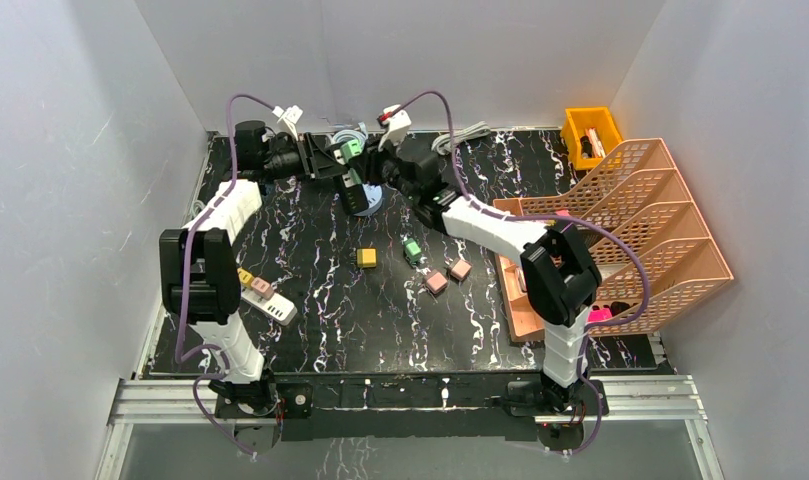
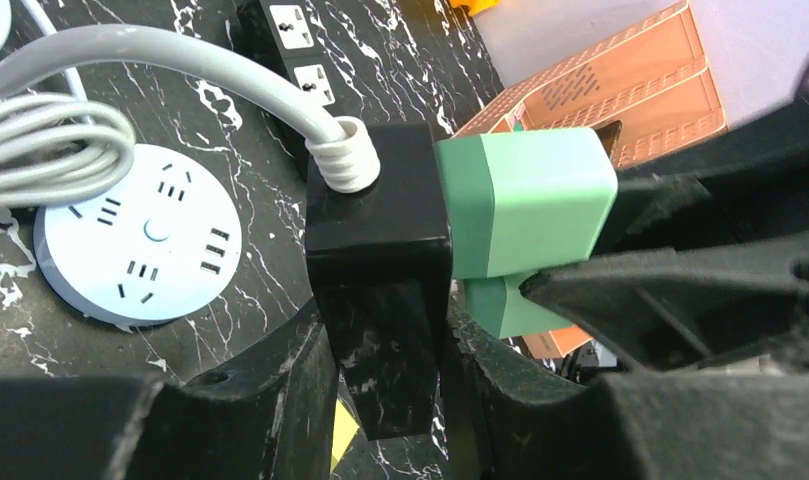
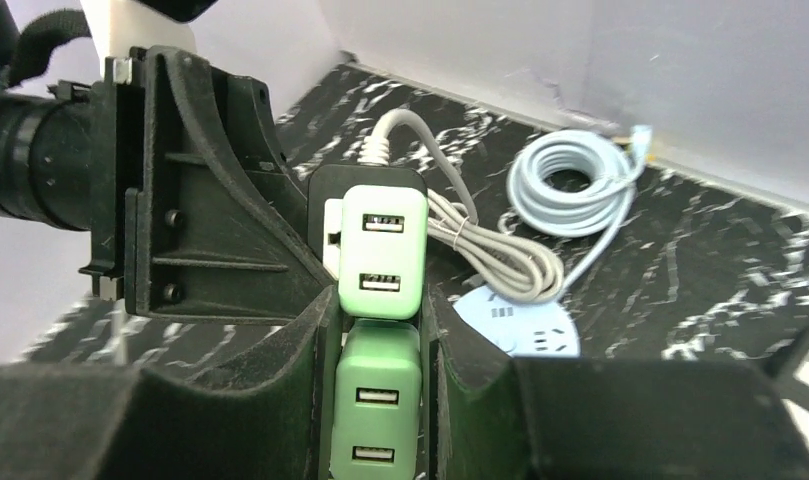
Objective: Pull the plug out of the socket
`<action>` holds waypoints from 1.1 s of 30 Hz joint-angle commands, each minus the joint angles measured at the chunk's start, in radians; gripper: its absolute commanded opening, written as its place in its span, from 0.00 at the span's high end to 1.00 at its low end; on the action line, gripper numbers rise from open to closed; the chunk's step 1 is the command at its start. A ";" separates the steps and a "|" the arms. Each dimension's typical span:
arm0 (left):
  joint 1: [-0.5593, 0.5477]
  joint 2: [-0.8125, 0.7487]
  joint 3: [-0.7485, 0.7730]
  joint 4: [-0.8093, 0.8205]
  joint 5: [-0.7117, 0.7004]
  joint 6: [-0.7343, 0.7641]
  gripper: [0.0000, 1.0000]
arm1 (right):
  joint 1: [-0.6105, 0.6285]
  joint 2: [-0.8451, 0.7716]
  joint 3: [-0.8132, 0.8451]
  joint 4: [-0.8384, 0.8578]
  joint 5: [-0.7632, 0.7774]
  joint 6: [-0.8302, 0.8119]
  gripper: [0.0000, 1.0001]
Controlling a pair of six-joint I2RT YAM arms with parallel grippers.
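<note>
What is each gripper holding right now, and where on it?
Left gripper clamps the black power strip at its cable end; right gripper pinches the lower green USB plug by its sides.

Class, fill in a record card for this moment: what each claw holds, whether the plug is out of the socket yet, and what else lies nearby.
Left claw: shut on the black power strip
Right claw: shut on a green plug
Plug state: seated in the strip, not yet pulled out
Second green plug: also in the strip, right beside the held one, not gripped
Nearby: round white socket; coiled pale cable
</note>
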 commanded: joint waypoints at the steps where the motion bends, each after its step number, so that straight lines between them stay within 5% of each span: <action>1: 0.001 0.006 0.018 0.043 0.030 -0.033 1.00 | 0.151 -0.054 0.066 0.202 0.286 -0.319 1.00; 5: 0.006 0.028 0.036 0.018 -0.002 -0.036 1.00 | 0.168 -0.058 0.038 0.246 0.312 -0.339 1.00; 11: 0.018 0.037 0.042 -0.002 -0.020 -0.031 1.00 | -0.006 -0.079 -0.018 0.278 -0.017 0.020 1.00; 22: 0.044 0.074 0.059 -0.067 -0.084 0.002 1.00 | -0.066 -0.130 -0.056 0.347 -0.266 0.133 1.00; 30: 0.085 0.033 0.000 -0.013 -0.084 -0.003 1.00 | -0.345 -0.398 -0.599 0.103 -0.311 0.132 1.00; 33: 0.086 0.021 -0.020 0.021 -0.067 -0.025 1.00 | -0.349 -0.340 -0.677 0.136 -0.337 0.142 1.00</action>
